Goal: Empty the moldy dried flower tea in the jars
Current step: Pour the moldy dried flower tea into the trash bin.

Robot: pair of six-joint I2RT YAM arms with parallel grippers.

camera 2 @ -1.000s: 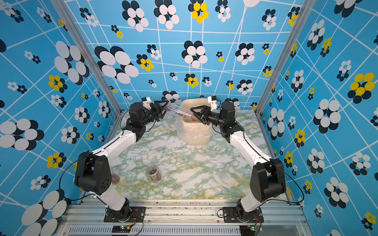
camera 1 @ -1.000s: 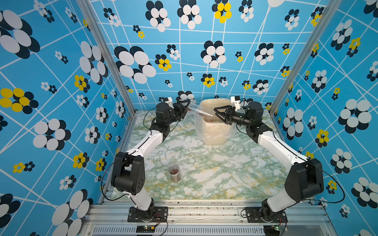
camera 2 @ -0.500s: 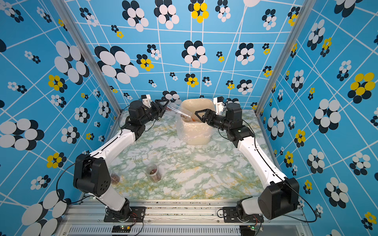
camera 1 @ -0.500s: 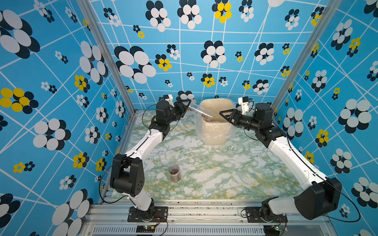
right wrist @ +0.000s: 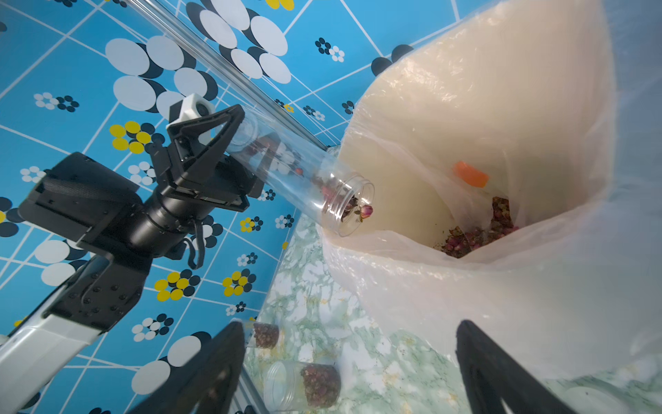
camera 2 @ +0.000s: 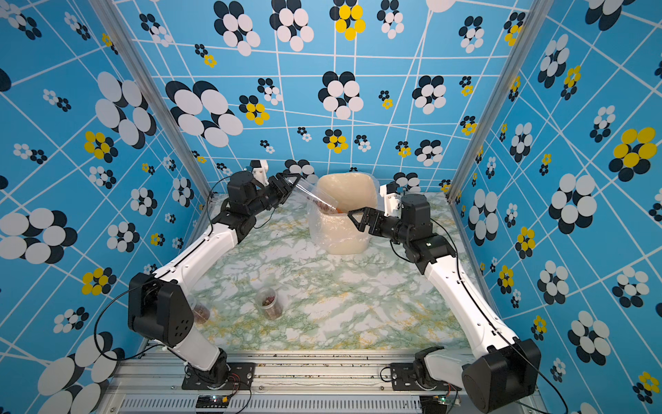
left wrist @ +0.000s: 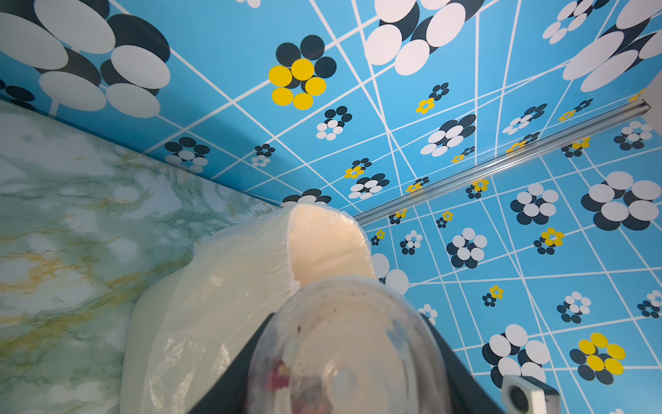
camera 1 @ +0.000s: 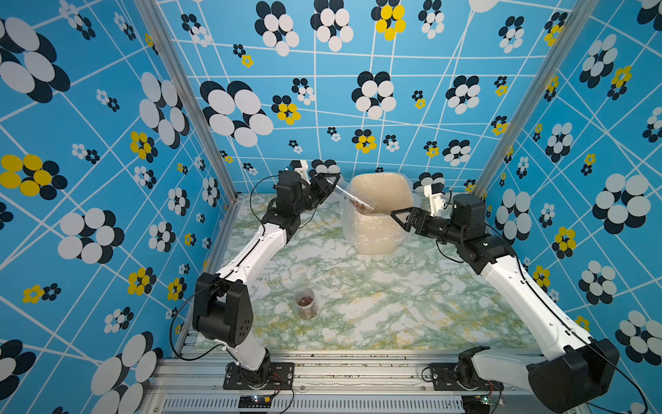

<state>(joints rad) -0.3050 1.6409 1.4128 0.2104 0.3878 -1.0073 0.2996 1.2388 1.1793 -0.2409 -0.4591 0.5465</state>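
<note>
- Moldy dried flower tea (right wrist: 344, 206) sits right at the mouth of the tilted jar (right wrist: 304, 175): reddish-brown buds and crumbs bunched at the threaded lip, one bud perched on the very edge.
- That tilted jar is clear and lidless. It is angled mouth-down, with its opening at the plastic-lined rim of the bin (right wrist: 483, 107). Both top views show it slanting from the left claw toward the bin's opening.
- Left claw (camera 1: 327, 182) pinches the jar near its closed base, black fingers pressed against the clear wall on either side.
- In the left wrist view the jar's base fills the foreground, with a few dark red specks clinging inside and the bin just beyond.
- A heap (right wrist: 476, 233) of the same tea lies low inside the bin's liner, and an orange piece (right wrist: 471, 174) rests against the liner near it.
- Right claw (camera 1: 398, 220) hangs spread wide with nothing between its fingers. It is just beside the bin's outer wall, on the right arm's side.
- The bin stands at the back of the green-marbled worktop (camera 1: 394, 304), near the rear wall.
- Second jar (camera 1: 305, 303) stands upright toward the front of the worktop, well apart from the bin. It has tea inside and its mouth looks uncovered.
- Third jar (camera 2: 200, 312), also holding tea, peeks out beside the left arm's shoulder joint in a top view, partly hidden.
</note>
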